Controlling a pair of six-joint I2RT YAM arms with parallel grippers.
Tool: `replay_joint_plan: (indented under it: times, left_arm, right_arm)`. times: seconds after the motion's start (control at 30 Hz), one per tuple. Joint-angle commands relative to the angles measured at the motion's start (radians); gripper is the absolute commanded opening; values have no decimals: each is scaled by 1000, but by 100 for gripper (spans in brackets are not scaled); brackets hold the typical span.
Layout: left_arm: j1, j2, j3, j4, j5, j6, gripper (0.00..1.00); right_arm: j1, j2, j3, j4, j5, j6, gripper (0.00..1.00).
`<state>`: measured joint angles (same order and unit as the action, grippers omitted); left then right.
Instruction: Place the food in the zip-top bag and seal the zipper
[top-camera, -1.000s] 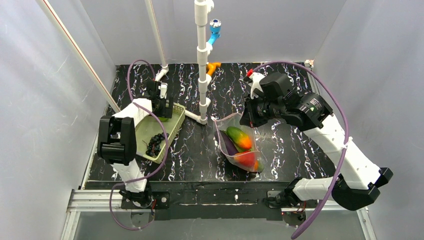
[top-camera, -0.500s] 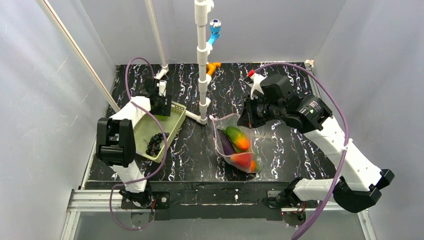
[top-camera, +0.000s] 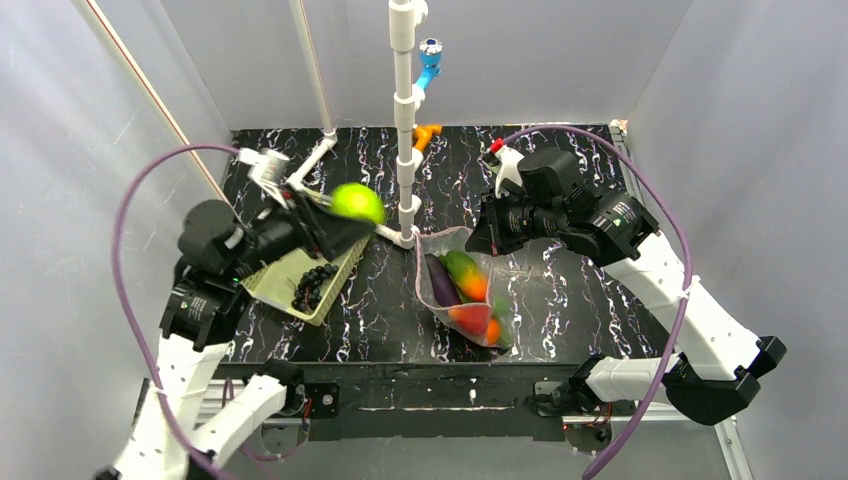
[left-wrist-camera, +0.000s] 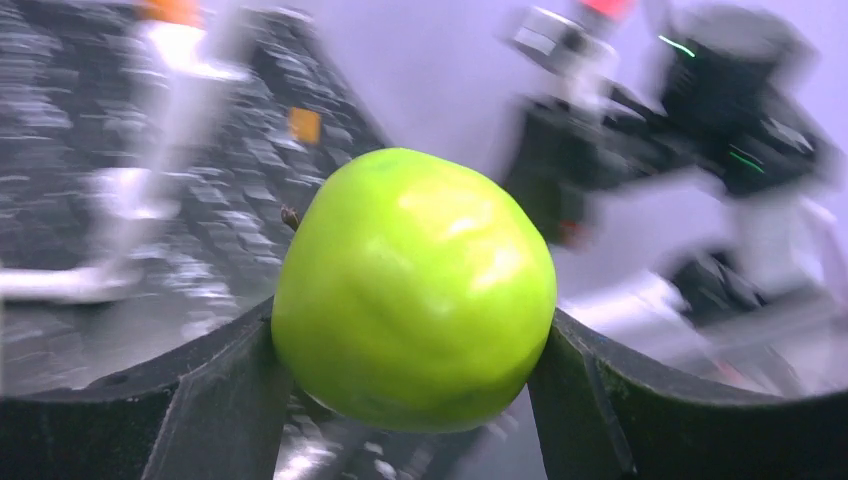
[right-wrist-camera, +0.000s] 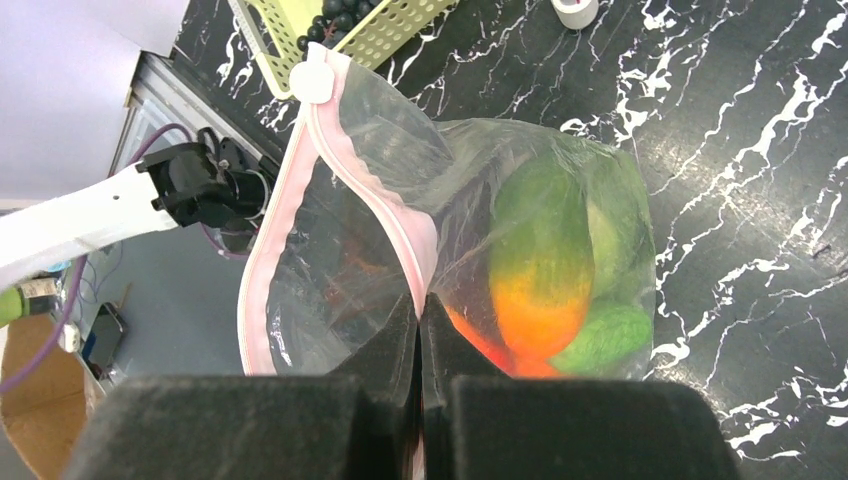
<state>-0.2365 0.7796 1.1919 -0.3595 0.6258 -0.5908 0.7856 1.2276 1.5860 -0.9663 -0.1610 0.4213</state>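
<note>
My left gripper (top-camera: 345, 215) is shut on a green round fruit (top-camera: 357, 202), held in the air between the green basket (top-camera: 268, 272) and the bag; it fills the left wrist view (left-wrist-camera: 415, 285). My right gripper (top-camera: 478, 232) is shut on the pink zipper strip (right-wrist-camera: 385, 225) of the clear zip-top bag (top-camera: 463, 290) and holds its mouth open and lifted. Inside the bag lie a red-orange-green mango (right-wrist-camera: 540, 270), a purple piece (top-camera: 441, 283) and more green food (right-wrist-camera: 610, 335).
The pale green basket holds a dark bunch of grapes (top-camera: 311, 287). A white pipe stand (top-camera: 403, 120) rises behind the bag, its foot (top-camera: 392, 235) close to the held fruit. A small orange piece (top-camera: 427, 133) lies at the back.
My left arm has lifted out of the basket with the green fruit and swung right toward the bag. My right gripper has shifted slightly left, still holding the bag's mouth.
</note>
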Motion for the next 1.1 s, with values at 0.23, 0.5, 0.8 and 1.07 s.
replay_joint_plan:
  times: [0.23,0.5,0.8,1.07]
  left_arm:
    - [-651,198,21,134,-294,-140,7]
    - [-725,272,79,-32,-451,-66,52]
    - [-741,250,121,-92,-536,-5,98]
    - [-741,246,213,-179,-523,140,94]
  right_arm:
    - [-2,-52,-27,122,-66,9,1]
    - [-3,-73,-23,119,-36,-1,1]
    - [-3,-63,-27,117,-42,-7,1]
    - [-12,-35,-4,112,-105,-42,1]
